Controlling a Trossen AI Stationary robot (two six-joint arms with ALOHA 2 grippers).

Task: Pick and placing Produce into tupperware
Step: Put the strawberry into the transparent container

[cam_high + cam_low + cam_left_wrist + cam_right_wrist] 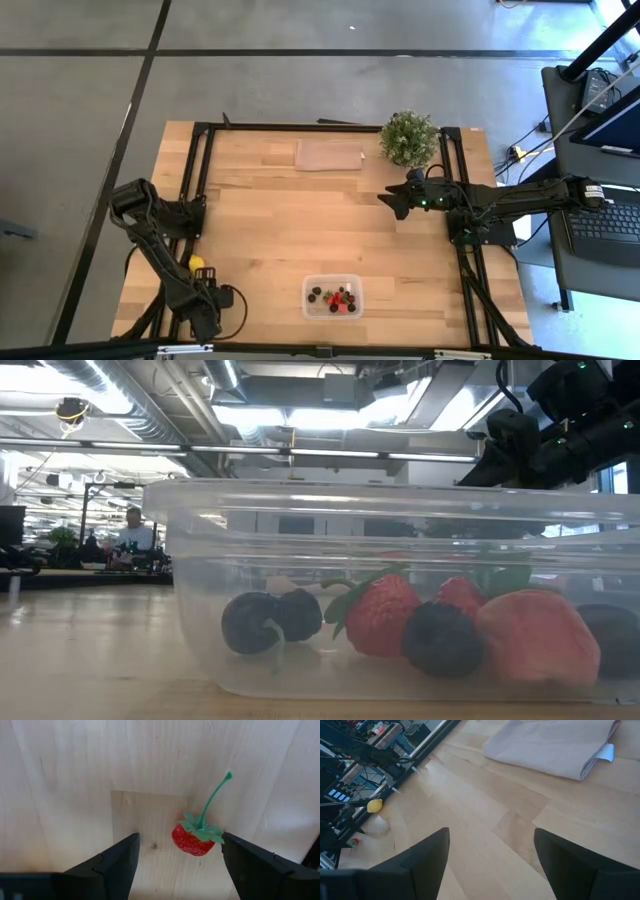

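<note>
The clear tupperware [333, 296] stands near the table's near edge and holds several strawberries and dark berries [380, 615]. My left gripper [180, 865] is open at the table's near left corner [207, 322]. Its fingers stand on either side of a red strawberry [192, 839] that lies on the wood with its green stem pointing away; they do not touch it. The yellow lemon [197, 263] rests on the table beside the left arm [375, 805]. My right gripper [395, 200] is open above the table's right half [490, 865].
A bushy potted plant [408, 138] and a flat brownish sheet [330, 155] sit at the far edge. Black frame rails [200, 170] run along the table's left and right sides. Bare wood lies between the tub and the sheet.
</note>
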